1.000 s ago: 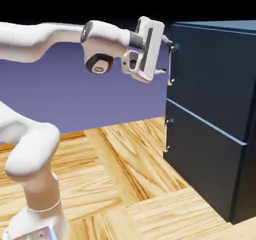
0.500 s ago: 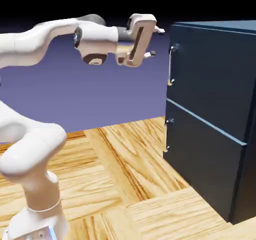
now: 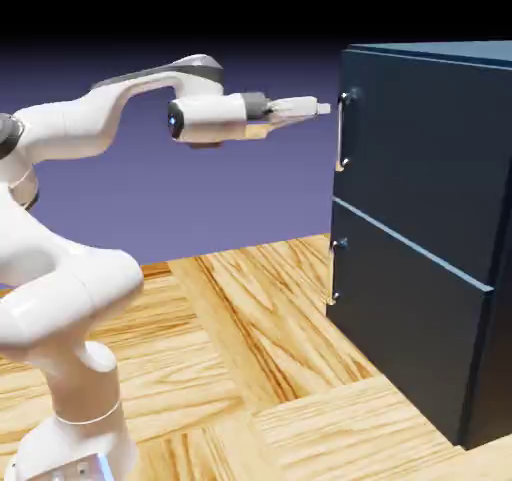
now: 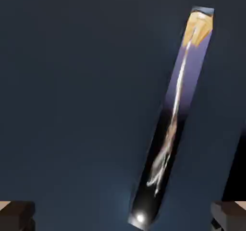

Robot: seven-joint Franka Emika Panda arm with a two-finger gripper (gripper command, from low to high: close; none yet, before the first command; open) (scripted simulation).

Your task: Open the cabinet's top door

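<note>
Just beside top door (image 3: 420,159) handle (image 3: 343,129): tool (image 3: 318,108) level, released, pointing at handle, not touching.

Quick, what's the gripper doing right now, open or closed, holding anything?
Gripper: open, holding nothing, just short of the top door's handle.

arm (image 3: 70,299): white, rounded links | dark joint bands | hand (image 3: 300,107): grey tips
</note>
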